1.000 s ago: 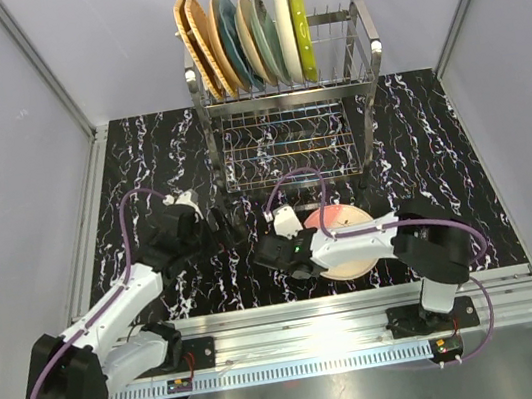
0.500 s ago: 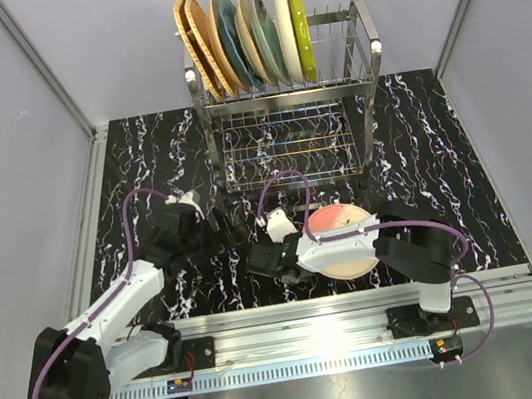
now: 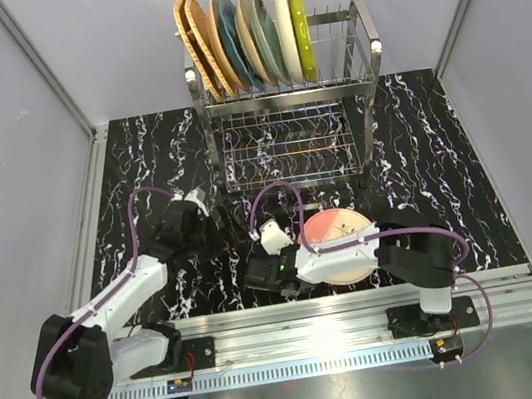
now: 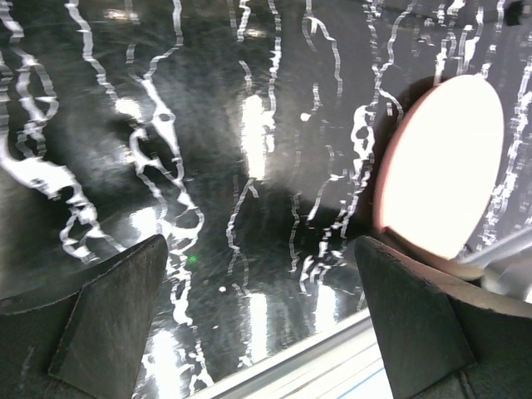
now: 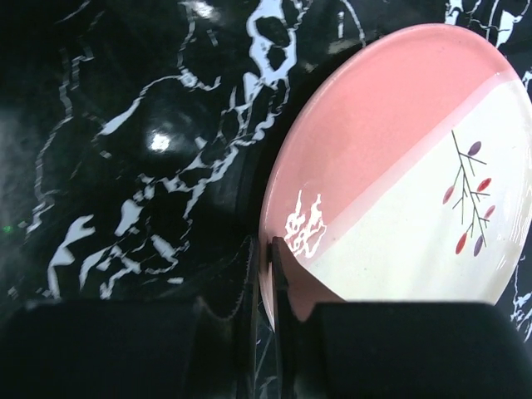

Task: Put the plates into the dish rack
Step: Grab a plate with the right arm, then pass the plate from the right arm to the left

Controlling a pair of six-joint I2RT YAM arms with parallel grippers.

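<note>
Right gripper point(image 5: 268, 303) pinched the pink-edged plate point(image 5: 391, 158) at its rim.
Its fingers were nearly closed on that edge; the left gripper point(image 4: 262, 274) hung wide open, empty, over the table point(image 3: 418, 135).

black-jointed white arms point(image 3: 124, 293) with purple cables point(image 3: 129, 221)

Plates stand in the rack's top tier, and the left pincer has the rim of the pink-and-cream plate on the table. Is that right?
Wrong arm. The right wrist view shows the right pincer on the rim of the pink-and-cream plate; the left pincer hangs open beside it. The rest holds.
</note>
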